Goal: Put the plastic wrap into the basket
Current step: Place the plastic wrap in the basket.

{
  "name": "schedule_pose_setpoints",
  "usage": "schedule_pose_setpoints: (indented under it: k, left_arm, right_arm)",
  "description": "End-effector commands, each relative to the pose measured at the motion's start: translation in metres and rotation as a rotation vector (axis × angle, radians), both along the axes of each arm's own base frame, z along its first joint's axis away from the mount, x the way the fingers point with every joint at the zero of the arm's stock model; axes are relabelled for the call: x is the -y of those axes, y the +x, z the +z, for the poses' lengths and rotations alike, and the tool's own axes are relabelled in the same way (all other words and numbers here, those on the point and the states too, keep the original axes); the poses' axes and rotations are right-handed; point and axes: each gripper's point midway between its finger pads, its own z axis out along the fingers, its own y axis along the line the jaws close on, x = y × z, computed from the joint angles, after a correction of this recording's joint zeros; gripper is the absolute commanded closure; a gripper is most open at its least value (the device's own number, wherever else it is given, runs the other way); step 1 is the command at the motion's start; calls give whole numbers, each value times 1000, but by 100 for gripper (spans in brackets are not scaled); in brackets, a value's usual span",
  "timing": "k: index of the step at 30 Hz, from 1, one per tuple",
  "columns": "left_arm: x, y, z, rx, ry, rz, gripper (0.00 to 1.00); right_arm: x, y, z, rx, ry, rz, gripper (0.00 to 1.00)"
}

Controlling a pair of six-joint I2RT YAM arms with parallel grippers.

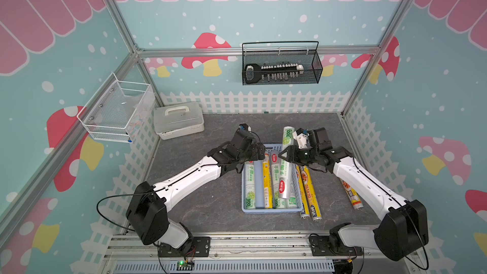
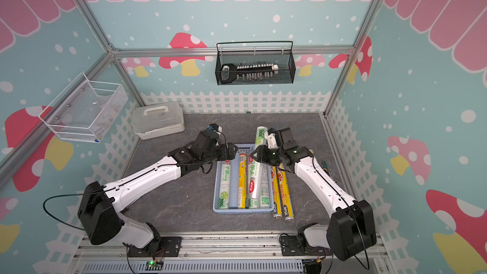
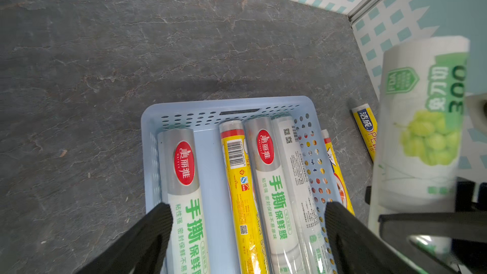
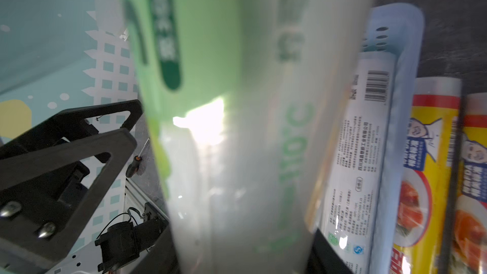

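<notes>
Clamped in right gripper [image 1: 286, 155]: white, grape-labelled plastic wrap roll [image 1: 288, 136], tilted over far right part of light blue perforated plastic basket [image 1: 271, 210], long axis roughly along basket's length. Over basket's far left end, left gripper [image 3: 249, 214] spread apart, empty. Likely calls for levelling, then shifting left and lowering into the empty gap.

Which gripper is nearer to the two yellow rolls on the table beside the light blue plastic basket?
Right. The right gripper, holding a white green-labelled roll, hangs by the yellow rolls' far ends; the left gripper is over the basket's opposite side.
</notes>
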Motion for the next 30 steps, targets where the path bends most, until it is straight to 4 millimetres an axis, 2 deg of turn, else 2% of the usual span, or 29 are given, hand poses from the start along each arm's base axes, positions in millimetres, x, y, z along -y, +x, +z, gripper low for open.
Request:
schedule_pose_setpoints:
  k: [1,12,16,26,30]
  left_arm:
    - [-10,4,10,34,-50,48,6]
    - [-25,5,7,38,-57,89,5]
    - [-26,5,6,38,-57,86,4]
    - [-33,5,5,35,-61,100,4]
    - [-32,5,6,38,-68,98,4]
  right_arm:
    - [-28,13,17,61,51,15,71]
    - [-94,5,-22,-16,39,107,70]
    - [-110,4,-35,-38,21,134,69]
    - [-117,1,-69,-110,-37,145,66]
    - [-115,-1,-83,-142,-63,142,61]
